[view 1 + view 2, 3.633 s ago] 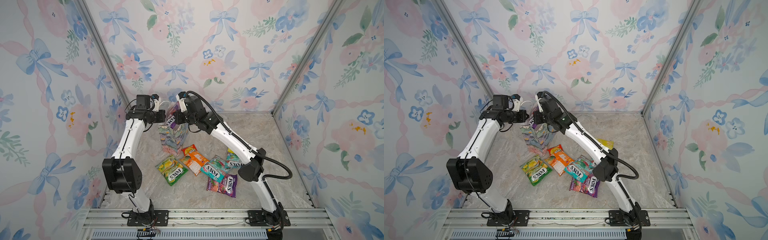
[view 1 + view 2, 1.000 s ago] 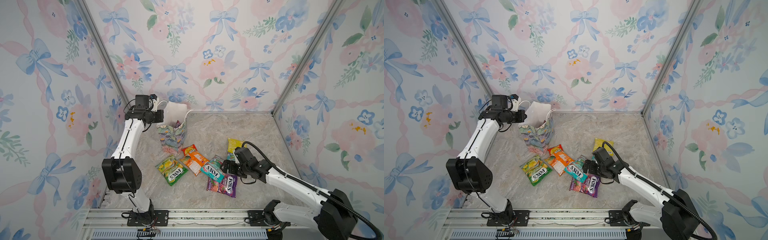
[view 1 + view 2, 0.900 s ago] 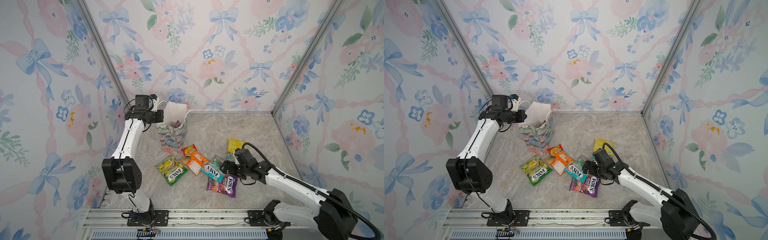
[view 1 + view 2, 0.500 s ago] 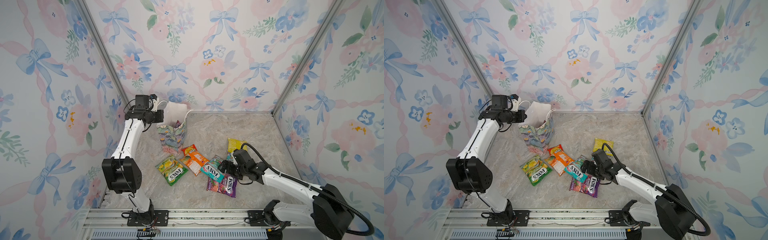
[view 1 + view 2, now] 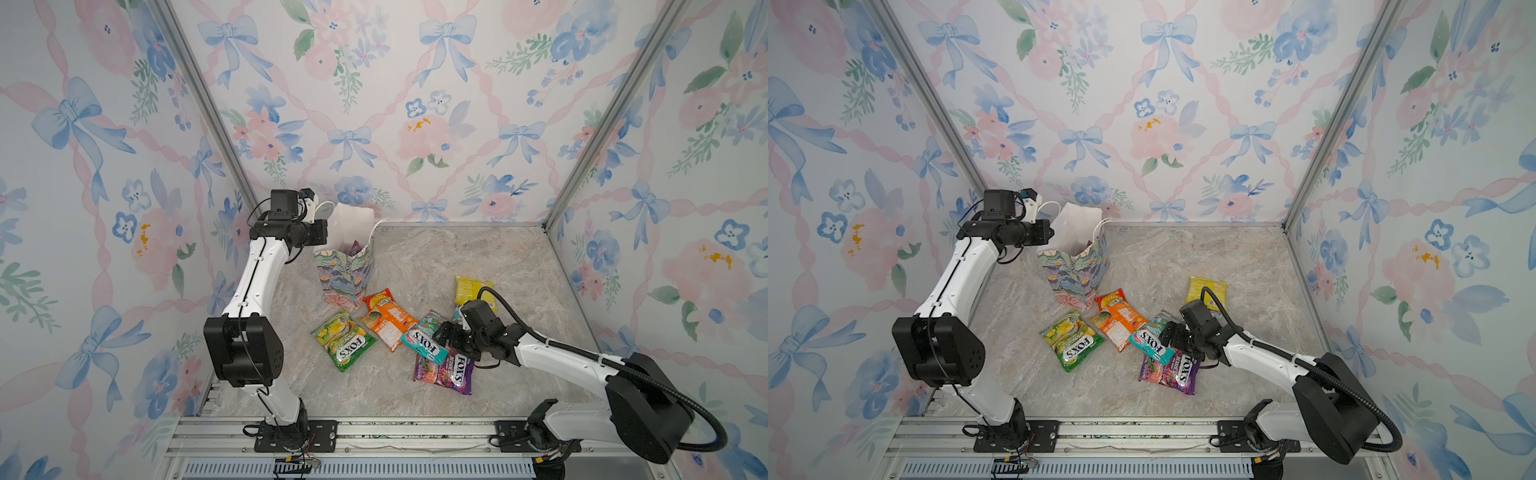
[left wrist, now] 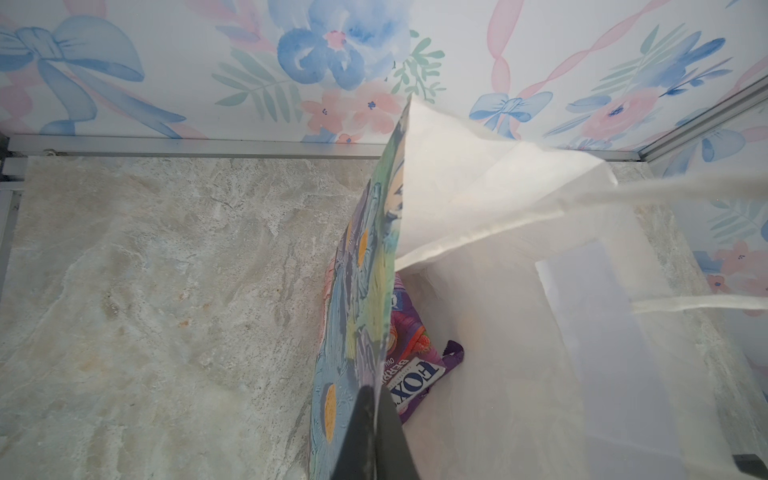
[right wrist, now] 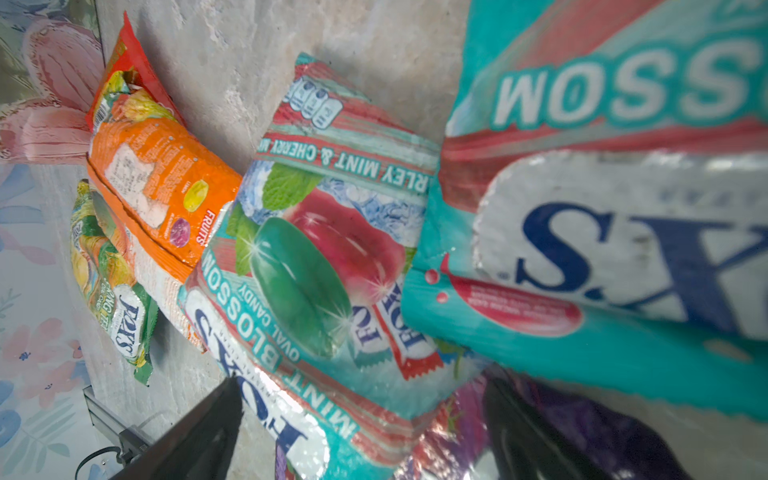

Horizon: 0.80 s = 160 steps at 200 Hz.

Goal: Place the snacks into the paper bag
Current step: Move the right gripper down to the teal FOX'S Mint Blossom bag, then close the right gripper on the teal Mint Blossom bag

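Pinching paper bag (image 6: 361, 291) rim: left jaws | right jaws wide over teal packet (image 7: 307, 266)

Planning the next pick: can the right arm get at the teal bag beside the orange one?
Probably yes. The right gripper is open and right at the teal bag, which lies on top of the purple bag with nothing covering it.

Pastel floral paper bag (image 5: 345, 272), teal packet (image 5: 424, 343), orange packet (image 5: 388, 322), green packet (image 5: 343, 340), purple packet (image 5: 451, 372), yellow bag (image 5: 471, 286)
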Each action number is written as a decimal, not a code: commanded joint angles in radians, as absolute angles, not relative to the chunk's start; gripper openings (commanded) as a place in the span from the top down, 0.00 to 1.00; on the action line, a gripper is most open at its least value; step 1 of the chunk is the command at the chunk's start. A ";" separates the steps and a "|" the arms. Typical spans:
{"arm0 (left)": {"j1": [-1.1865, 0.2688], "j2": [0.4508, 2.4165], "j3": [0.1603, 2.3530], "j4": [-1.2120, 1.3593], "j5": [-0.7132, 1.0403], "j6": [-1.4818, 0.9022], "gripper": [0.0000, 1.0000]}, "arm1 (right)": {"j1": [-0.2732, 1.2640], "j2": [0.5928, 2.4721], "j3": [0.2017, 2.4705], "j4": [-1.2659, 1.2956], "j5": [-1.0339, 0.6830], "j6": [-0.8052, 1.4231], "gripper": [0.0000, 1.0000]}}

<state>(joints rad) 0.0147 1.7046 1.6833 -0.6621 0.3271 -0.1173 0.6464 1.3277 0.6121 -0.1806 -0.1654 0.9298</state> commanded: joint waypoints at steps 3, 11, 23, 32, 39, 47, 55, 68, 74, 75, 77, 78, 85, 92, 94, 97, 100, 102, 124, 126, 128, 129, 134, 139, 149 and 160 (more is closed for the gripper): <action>0.020 1.704 1.678 -0.673 0.343 -0.123 1.00 | 0.637 1.368 0.597 -0.119 -0.187 0.957 0.08; 0.020 1.703 1.678 -0.673 0.343 -0.123 1.00 | 0.634 1.380 0.596 -0.097 -0.190 0.965 0.08; 0.020 1.703 1.678 -0.673 0.341 -0.121 1.00 | 0.635 1.400 0.598 -0.064 -0.199 0.971 0.08; 0.021 1.704 1.677 -0.673 0.341 -0.121 1.00 | 0.634 1.418 0.603 -0.046 -0.207 0.972 0.08; 0.020 1.703 1.677 -0.673 0.341 -0.121 1.00 | 0.634 1.432 0.609 -0.035 -0.211 0.973 0.08; 0.021 1.704 1.677 -0.673 0.340 -0.121 1.00 | 0.634 1.447 0.617 -0.022 -0.218 0.973 0.09; 0.021 1.703 1.678 -0.673 0.338 -0.121 1.00 | 0.632 1.461 0.625 -0.010 -0.229 0.972 0.10; 0.020 1.704 1.677 -0.673 0.337 -0.122 1.00 | 0.632 1.487 0.640 0.005 -0.243 0.973 0.11; 0.020 1.704 1.677 -0.673 0.337 -0.122 1.00 | 0.632 1.499 0.644 0.015 -0.246 0.973 0.13; 0.020 1.704 1.677 -0.673 0.337 -0.122 1.00 | 0.632 1.500 0.646 0.016 -0.247 0.973 0.13; 0.020 1.704 1.677 -0.673 0.337 -0.121 1.00 | 0.632 1.502 0.646 0.017 -0.248 0.974 0.13; 0.020 1.704 1.677 -0.673 0.338 -0.121 1.00 | 0.632 1.504 0.647 0.019 -0.248 0.974 0.13; 0.021 1.707 1.678 -0.672 0.338 -0.122 1.00 | 0.632 1.513 0.648 0.031 -0.250 0.977 0.15; 0.021 1.707 1.677 -0.673 0.339 -0.121 1.00 | 0.632 1.520 0.647 0.043 -0.251 0.984 0.18; 0.020 1.708 1.677 -0.673 0.338 -0.121 1.00 | 0.631 1.521 0.647 0.047 -0.251 0.985 0.19; 0.020 1.709 1.677 -0.673 0.339 -0.121 1.00 | 0.632 1.523 0.647 0.052 -0.252 0.986 0.20; 0.021 1.709 1.678 -0.673 0.339 -0.121 1.00 | 0.632 1.526 0.648 0.055 -0.250 0.986 0.22; 0.021 1.708 1.678 -0.673 0.339 -0.120 1.00 | 0.632 1.527 0.648 0.057 -0.251 0.986 0.23; 0.021 1.709 1.677 -0.673 0.338 -0.120 1.00 | 0.630 1.532 0.655 0.062 -0.247 0.982 0.30; 0.021 1.708 1.677 -0.673 0.338 -0.120 1.00 | 0.630 1.534 0.655 0.062 -0.247 0.981 0.31; 0.020 1.708 1.677 -0.673 0.338 -0.120 1.00 | 0.630 1.534 0.657 0.061 -0.247 0.979 0.33; 0.020 1.708 1.677 -0.673 0.338 -0.120 1.00 | 0.630 1.534 0.657 0.061 -0.247 0.979 0.33; 0.020 1.710 1.677 -0.673 0.340 -0.120 1.00 | 0.630 1.535 0.661 0.061 -0.248 0.976 0.35; 0.021 1.709 1.677 -0.672 0.339 -0.120 1.00 | 0.629 1.537 0.664 0.060 -0.248 0.973 0.39; 0.020 1.710 1.677 -0.673 0.339 -0.120 1.00 | 0.630 1.539 0.670 0.061 -0.251 0.967 0.44; 0.020 1.709 1.678 -0.673 0.338 -0.120 1.00 | 0.630 1.540 0.676 0.065 -0.252 0.966 0.50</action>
